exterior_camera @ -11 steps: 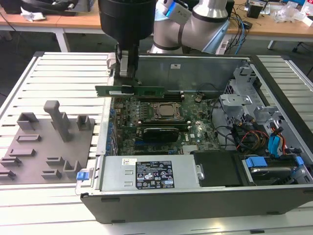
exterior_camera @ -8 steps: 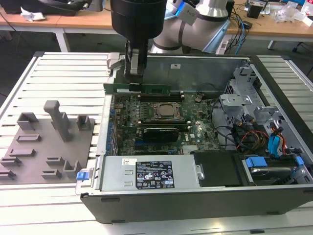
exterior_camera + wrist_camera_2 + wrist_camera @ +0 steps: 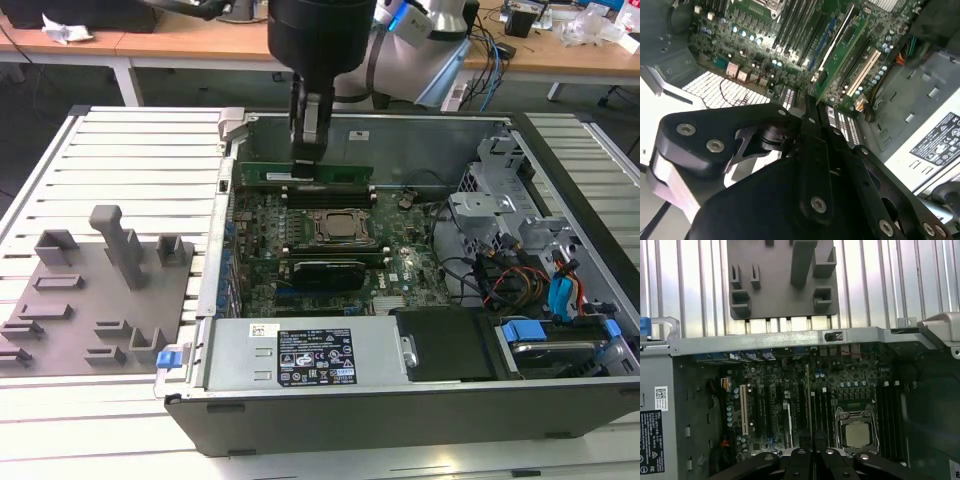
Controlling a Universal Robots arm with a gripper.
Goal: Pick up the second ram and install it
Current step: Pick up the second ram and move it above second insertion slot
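Observation:
My gripper (image 3: 308,156) comes down from above into the open computer case and is shut on the second ram (image 3: 340,174), a long green stick held level and on edge. In the exterior view the ram hangs just over the black memory slots (image 3: 325,195) on the far side of the CPU socket (image 3: 340,227). I cannot tell whether it touches a slot. The second wrist view shows the green ram (image 3: 842,52) running away from the fingertips (image 3: 809,102). In the first wrist view the ram (image 3: 807,390) appears edge-on as a thin line beside the CPU socket (image 3: 856,432).
A grey plastic tray (image 3: 100,290) with upright holders sits outside the case on the exterior view's left, on a slatted white table (image 3: 130,150). Inside the case are drive cages and cable bundles (image 3: 520,270) on the right and a power supply (image 3: 310,355) at the front.

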